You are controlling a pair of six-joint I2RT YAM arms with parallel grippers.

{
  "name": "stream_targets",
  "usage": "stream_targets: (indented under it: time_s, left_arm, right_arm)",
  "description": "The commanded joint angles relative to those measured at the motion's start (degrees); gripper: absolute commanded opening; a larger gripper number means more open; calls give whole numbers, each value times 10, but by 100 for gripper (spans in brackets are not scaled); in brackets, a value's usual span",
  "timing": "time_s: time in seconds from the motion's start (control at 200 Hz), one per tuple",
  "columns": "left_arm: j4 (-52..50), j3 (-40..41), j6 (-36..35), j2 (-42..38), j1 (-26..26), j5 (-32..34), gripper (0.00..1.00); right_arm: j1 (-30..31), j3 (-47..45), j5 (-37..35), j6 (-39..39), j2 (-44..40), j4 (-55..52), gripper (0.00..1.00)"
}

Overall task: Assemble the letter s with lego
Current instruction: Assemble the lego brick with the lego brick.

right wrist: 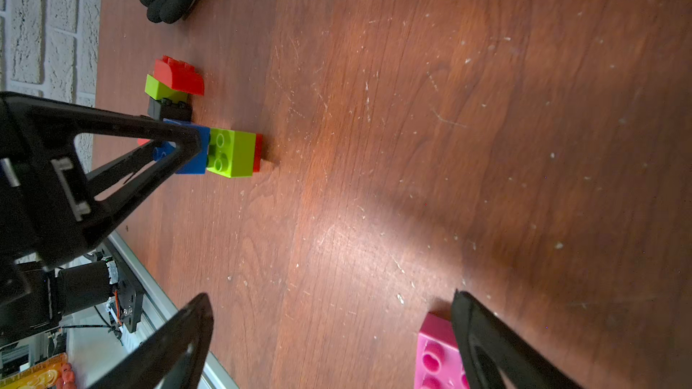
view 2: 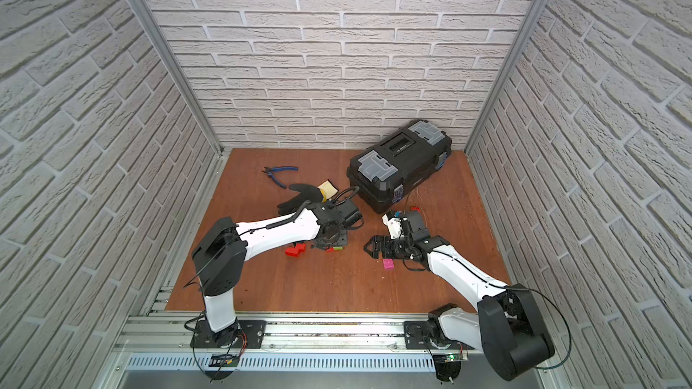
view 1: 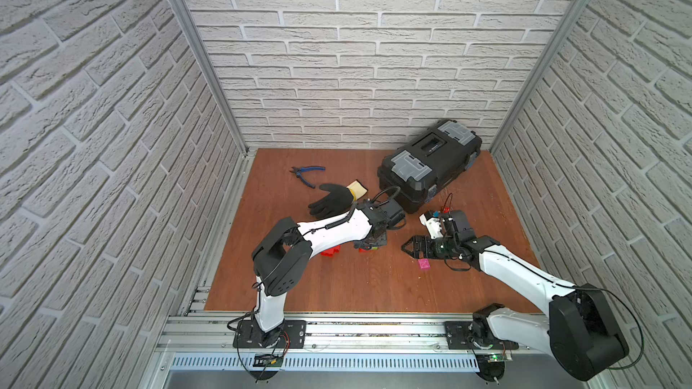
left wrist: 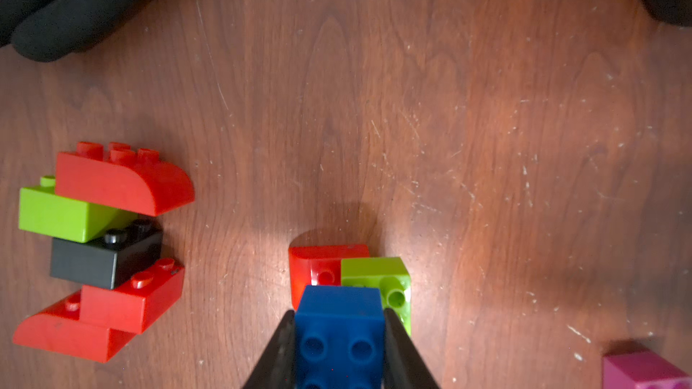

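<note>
- So, what was the left claw (left wrist: 339,321) up to at that point?
- Clenched on a blue brick (left wrist: 339,346), one black finger on each side of it. The blue brick was butted up against a lime brick (left wrist: 378,275), and a red brick (left wrist: 318,263) was touching that lime one too.
- And the rest of the lego?
- Just off to the side on the table (view 1: 337,286) sat a joined stack (left wrist: 108,241). It went curved red piece, lime, black, then two more red ones, each stepped over the next. It was near the held brick but not touching it. A pink brick (right wrist: 436,349) lay on its own, well apart from the stack, right beside one finger of the right claw (right wrist: 331,299).
- Was that one gripping it?
- Nope, released, jaws spread wide over the wood.
- Anything else on there?
- A black glove (view 1: 331,200) farther back, blue-handled pliers (view 1: 305,175) beyond it, and a black toolbox (view 1: 427,166) by the back wall. Honestly couldn't tell whether the blue brick was resting on the wood or sitting a hair above it.
</note>
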State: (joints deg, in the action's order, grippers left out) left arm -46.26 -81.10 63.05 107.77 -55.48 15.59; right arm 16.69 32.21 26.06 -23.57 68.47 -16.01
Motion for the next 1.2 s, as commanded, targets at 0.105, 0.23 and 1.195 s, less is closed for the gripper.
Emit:
stream_targets:
  time_s: [0.105, 0.23, 1.195]
  left_arm:
    - [-6, 6, 20, 8, -4, 14, 31]
    - [-10, 5, 23, 8, -8, 10, 31]
    - [8, 29, 32, 24, -10, 40, 30]
  right_arm:
    - [-6, -7, 14, -3, -3, 21, 100]
    - [-6, -9, 16, -5, 0, 25, 100]
    - [-8, -9, 21, -5, 9, 28, 100]
